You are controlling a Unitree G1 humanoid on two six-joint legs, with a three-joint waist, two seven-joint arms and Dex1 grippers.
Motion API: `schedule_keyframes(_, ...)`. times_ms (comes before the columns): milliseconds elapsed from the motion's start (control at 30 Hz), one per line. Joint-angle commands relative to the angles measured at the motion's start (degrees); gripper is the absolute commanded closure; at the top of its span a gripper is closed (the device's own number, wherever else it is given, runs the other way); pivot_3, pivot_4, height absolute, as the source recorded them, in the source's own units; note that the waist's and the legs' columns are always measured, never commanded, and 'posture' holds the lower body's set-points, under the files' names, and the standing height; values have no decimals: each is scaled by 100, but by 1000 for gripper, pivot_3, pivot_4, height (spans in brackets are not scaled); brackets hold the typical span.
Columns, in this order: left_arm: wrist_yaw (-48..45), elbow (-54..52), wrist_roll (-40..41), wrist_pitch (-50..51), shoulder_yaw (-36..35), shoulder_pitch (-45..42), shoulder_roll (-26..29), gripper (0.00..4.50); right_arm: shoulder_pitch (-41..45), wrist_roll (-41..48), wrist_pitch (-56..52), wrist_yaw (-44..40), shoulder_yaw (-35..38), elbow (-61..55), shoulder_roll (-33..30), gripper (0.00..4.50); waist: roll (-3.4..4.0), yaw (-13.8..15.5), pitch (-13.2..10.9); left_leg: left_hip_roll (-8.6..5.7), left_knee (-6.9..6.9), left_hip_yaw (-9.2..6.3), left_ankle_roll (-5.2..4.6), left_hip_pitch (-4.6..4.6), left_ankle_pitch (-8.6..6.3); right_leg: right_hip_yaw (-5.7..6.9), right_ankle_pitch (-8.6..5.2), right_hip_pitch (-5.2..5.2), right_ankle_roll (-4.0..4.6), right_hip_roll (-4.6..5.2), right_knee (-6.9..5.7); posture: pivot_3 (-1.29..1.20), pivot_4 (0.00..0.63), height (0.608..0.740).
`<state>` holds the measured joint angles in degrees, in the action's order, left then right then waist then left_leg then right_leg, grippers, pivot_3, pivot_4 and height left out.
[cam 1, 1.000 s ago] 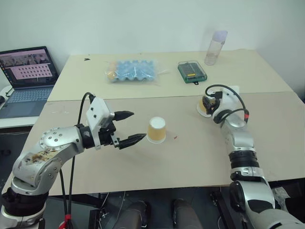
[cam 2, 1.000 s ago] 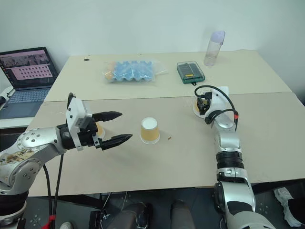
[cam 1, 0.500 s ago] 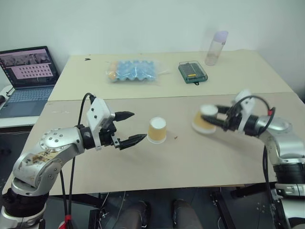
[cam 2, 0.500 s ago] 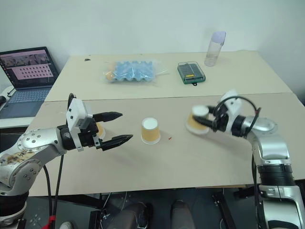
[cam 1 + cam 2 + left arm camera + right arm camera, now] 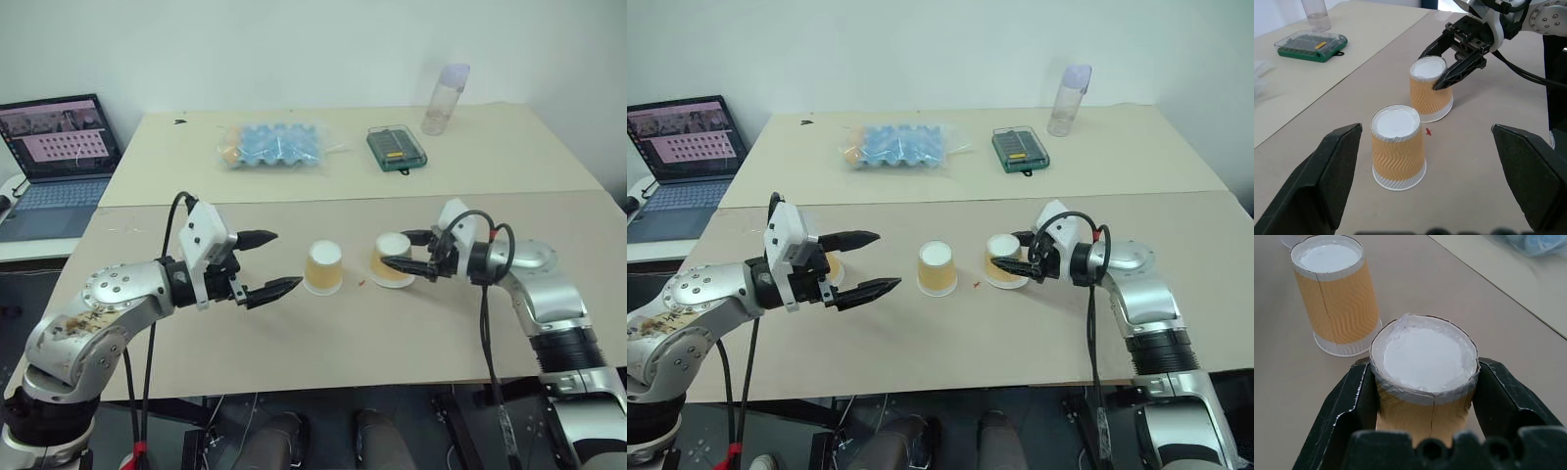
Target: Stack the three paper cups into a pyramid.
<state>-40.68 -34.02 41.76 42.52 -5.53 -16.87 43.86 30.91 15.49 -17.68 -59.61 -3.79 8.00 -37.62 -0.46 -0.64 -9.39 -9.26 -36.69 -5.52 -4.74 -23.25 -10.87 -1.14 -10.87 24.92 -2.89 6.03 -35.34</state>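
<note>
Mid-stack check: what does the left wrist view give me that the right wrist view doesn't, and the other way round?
Left wrist view alone: the green bit case, the clear bottle, a red mark on the table, and the right gripper seen from outside, shut on the held cup. Right wrist view alone: a corner of the blue egg tray. Both: the held cup, upside down, beside the second cup, also upside down.
</note>
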Motion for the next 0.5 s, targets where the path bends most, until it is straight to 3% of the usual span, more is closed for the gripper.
schedule_keyframes(33, 5, -157, 43, -24, -171, -71, 81, 0, -93, 127, -118, -109, -71, -422, 77, 1998, 0, 3, 0, 0, 0, 0, 1, -1, 0, 0, 0, 0, 0, 0, -2, 0, 150, 740)
schedule_keyframes(500, 0, -134, 99, -2, -154, -114, 122, 0, -187, 5, -193, 395, -179, -602, 672, 1998, 0, 8, 0, 0, 0, 0, 1, 2, -1, 0, 0, 9, 0, -4, 0, 0, 150, 740)
